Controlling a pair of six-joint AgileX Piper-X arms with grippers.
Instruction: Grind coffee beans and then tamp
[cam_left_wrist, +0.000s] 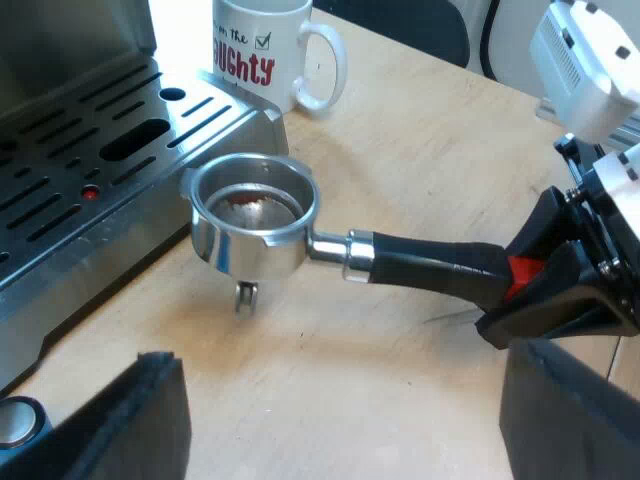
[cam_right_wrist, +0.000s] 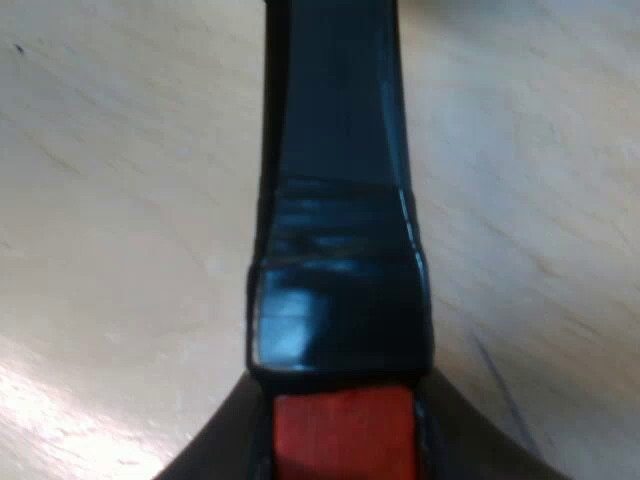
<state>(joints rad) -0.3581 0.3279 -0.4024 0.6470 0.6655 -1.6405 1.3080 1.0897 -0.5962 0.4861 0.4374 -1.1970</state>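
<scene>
Right claw (cam_left_wrist: 535, 292) seemingly grasps the holder (cam_left_wrist: 420, 264) by its red end, basket toward the machine (cam_left_wrist: 80, 160); left claw (cam_left_wrist: 350, 425) released.

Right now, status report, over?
Left tool open over table. Right tool shut on red-ended dark handle of round metal holder, beside steel machine's drip tray. White mug beyond.

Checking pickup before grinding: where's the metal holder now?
In the left wrist view the metal holder is held up, its basket beside the drip tray corner, near the mug; the right gripper grips its red handle end.
</scene>
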